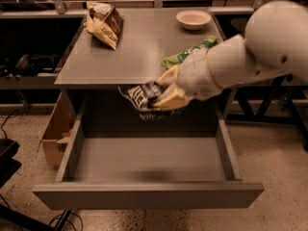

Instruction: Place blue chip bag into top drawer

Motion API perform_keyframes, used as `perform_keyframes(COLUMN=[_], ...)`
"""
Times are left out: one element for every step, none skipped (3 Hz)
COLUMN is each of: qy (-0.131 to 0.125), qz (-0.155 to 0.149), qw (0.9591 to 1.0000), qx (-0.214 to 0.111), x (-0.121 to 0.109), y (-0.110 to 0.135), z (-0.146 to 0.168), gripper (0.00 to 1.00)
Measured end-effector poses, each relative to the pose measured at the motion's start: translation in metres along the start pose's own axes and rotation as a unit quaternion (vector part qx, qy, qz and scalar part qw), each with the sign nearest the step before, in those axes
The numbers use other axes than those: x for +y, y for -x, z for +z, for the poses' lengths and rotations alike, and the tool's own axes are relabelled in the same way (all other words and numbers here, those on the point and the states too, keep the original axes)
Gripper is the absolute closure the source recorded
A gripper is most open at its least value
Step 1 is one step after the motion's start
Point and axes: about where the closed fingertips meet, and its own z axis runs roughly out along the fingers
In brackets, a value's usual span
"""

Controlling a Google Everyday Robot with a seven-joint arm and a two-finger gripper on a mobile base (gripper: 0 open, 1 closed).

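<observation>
My gripper [166, 91] is shut on the blue chip bag [143, 96], a dark crumpled foil bag with white lettering. It holds the bag in the air just past the front edge of the cabinet top, above the back of the open top drawer [149, 194]. The drawer is a wide grey metal drawer, pulled fully out, and nothing lies in it. My white arm reaches in from the right.
On the grey cabinet top [120, 57] lie a tan-and-brown bag [103, 24] at the back left, a white bowl [193, 19] at the back right, and a green bag [185, 57] partly behind my arm. A cardboard box [55, 134] stands on the floor at left.
</observation>
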Motion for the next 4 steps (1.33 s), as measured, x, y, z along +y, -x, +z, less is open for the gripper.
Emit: perform_keyframes(qy=[0.035, 0.049, 0.048, 0.048], qz=[0.071, 0.137, 0.150, 0.150], qw=[0.9962, 0.9872, 0.9848, 0.9848], qx=[0.036, 0.066, 0.072, 0.072], x=[0.051, 0.099, 0.113, 0.113], y=[-0.074, -0.143, -0.159, -0.159], z=[0.046, 0.089, 0.102, 0.102], gripper=[1.00, 1.00, 0.84, 0.62])
